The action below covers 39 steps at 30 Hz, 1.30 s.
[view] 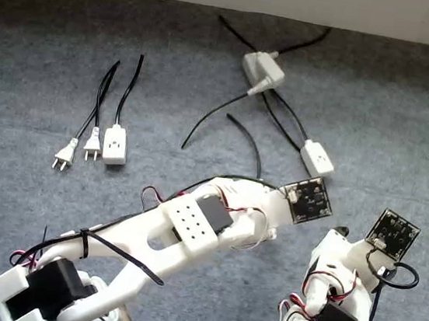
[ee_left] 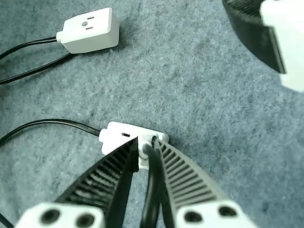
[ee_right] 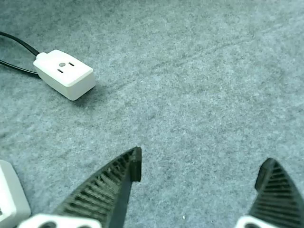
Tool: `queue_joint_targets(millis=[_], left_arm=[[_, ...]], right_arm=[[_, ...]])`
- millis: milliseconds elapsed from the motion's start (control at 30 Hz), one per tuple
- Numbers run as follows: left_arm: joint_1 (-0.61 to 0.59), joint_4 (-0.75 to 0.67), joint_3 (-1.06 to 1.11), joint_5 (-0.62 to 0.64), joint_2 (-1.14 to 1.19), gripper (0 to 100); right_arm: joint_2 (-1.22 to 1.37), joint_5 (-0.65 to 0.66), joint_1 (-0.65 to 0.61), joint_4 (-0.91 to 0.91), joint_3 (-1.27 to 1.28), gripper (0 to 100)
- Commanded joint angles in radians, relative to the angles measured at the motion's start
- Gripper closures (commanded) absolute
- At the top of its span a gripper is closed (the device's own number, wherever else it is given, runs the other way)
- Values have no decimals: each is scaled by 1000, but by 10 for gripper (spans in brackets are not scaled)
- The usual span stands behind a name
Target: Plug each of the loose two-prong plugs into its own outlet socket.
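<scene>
- The left gripper [ee_left: 146, 151], jaws narrow and clamped on a plug [ee_left: 154, 140], pressed it against a white socket [ee_left: 116, 135] near the bare outlet socket [view: 317, 157]; seating seemed the step in hand.
- Next, I judged: push straight, then release.
- The right gripper [ee_right: 202, 166] hung wide-jawed near the bare outlet socket.
- Well away from it, a mated socket [view: 261, 71] held its plug; loose plugs [view: 91, 145] lay by a spare socket [view: 115, 142].
</scene>
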Motion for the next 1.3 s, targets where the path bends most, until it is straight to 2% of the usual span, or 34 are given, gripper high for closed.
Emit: queue_joint_targets(millis=[0, 133, 267, 867, 1033, 1167, 1267], left_arm=[[-38, 25, 22, -26, 18, 995], [-35, 5, 47, -44, 12, 995], [-15, -5, 59, -137, 12, 995], [8, -8, 85, -186, 22, 995], [79, -9, 136, -192, 15, 995], [61, -3, 122, -282, 12, 995], [22, 41, 77, -290, 19, 995]], right_arm=[[-12, 14, 8, 2, 35, 630], [-12, 14, 8, 2, 35, 630], [-12, 14, 8, 2, 36, 630], [-12, 14, 8, 2, 36, 630], [-12, 14, 8, 2, 36, 630], [-12, 14, 10, 2, 36, 630], [-12, 14, 10, 2, 36, 630]])
